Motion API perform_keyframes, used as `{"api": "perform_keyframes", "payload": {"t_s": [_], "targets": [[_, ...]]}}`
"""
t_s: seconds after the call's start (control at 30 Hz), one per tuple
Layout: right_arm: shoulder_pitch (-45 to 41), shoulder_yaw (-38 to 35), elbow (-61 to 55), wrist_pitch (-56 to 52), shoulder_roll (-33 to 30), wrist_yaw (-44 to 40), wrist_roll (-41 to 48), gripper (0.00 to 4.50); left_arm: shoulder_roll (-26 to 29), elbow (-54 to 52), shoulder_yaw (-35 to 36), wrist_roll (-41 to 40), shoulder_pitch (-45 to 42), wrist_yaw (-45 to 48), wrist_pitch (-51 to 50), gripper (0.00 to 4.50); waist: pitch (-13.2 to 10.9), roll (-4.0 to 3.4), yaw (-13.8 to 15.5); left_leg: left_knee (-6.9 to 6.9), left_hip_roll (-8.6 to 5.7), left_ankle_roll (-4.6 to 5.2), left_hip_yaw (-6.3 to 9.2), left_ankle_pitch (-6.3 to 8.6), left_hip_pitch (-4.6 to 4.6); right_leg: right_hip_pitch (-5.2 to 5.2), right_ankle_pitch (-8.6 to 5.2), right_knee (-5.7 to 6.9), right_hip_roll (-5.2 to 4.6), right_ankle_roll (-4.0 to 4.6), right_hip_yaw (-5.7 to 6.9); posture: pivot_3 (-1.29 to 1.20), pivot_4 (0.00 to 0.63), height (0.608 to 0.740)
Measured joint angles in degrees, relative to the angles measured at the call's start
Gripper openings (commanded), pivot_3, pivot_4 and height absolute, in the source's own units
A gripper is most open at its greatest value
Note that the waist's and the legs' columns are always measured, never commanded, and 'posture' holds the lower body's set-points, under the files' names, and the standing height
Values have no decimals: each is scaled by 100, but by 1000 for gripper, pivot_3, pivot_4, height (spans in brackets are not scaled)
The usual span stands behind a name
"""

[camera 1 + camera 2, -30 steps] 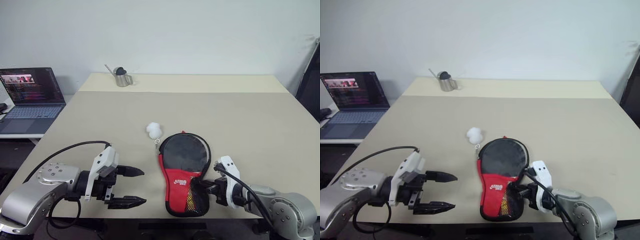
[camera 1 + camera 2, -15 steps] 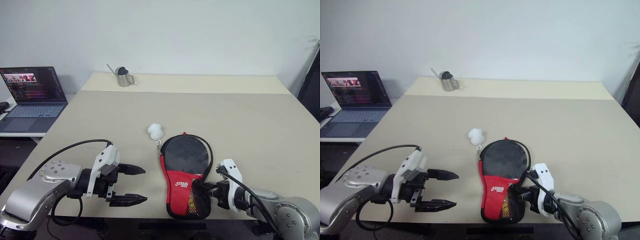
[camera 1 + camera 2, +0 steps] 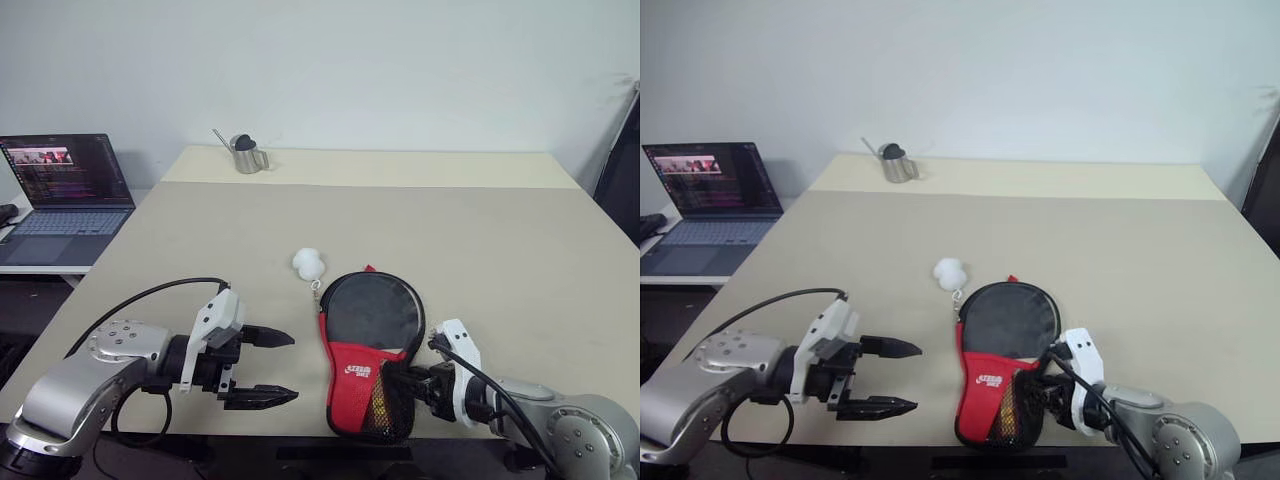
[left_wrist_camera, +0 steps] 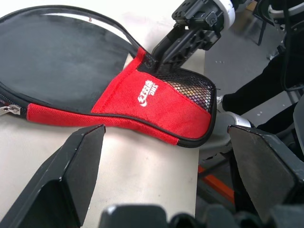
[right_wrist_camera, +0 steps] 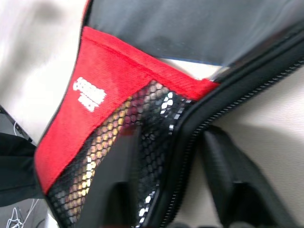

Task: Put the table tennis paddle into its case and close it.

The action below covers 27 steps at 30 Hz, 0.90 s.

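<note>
Case [image 3: 368,350] lies flat near the table's [image 3: 500,240] front edge, black upper part away from the robot, red mesh-pocket end overhanging slightly. Paddle not separately visible; presumably inside. Right gripper [image 3: 408,380] sits at the case's zipper edge beside the mesh, fingers straddling the seam, parted, not clamping. Left gripper [image 3: 262,368] hovers beside the case, jaws wide, nothing held. Judgement: fabric is soft, light and floppy, likely to slide or bunch; best pinned at the red end while the zipper tab is pulled.
</note>
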<state>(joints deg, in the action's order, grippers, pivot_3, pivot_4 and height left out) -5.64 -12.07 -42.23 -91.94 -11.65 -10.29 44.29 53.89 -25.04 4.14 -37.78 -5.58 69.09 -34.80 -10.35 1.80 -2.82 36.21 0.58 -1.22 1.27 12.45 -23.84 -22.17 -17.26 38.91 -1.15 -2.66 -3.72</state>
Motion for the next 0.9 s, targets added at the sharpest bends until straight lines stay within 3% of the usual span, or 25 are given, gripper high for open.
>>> {"api": "perform_keyframes", "payload": {"t_s": [0.17,0.3,0.43,0.5,0.67,0.9], "targets": [[-46,-444,-55,-12,-284,15,180,4487,-175,15,-130,58,-10,-101,42,4500,3,5,37,9,-1,0,-2,0,-1,3,0,-2,-1,-1,0,0,150,740],[-358,-893,14,163,-1272,-343,176,4487,-277,86,-154,108,-94,-179,60,4500,2,3,57,10,5,0,-2,-1,-1,0,0,1,7,0,-1,0,150,740],[-807,-875,279,936,-1948,-817,94,4487,-508,110,-145,139,-172,-467,66,4500,0,0,25,6,10,0,-5,-1,0,-3,0,3,11,0,-5,0,150,740],[-1100,-727,337,1322,-1952,-1019,95,4487,-626,123,-131,141,-191,-642,48,4500,-1,-1,8,6,10,0,-4,0,-1,-4,0,4,13,0,-4,0,150,740],[-1325,496,574,2665,-1955,-1627,-331,4487,-769,153,-23,158,-194,-1026,29,4500,0,0,7,6,4,0,0,0,-4,-3,0,2,8,0,-1,0,150,740],[-1760,1713,1959,4439,-1770,-2757,-1106,4487,-1008,283,106,453,-185,-1872,26,4500,0,0,15,10,3,0,3,0,-1,-1,2,8,5,0,2,0,150,740]]}}
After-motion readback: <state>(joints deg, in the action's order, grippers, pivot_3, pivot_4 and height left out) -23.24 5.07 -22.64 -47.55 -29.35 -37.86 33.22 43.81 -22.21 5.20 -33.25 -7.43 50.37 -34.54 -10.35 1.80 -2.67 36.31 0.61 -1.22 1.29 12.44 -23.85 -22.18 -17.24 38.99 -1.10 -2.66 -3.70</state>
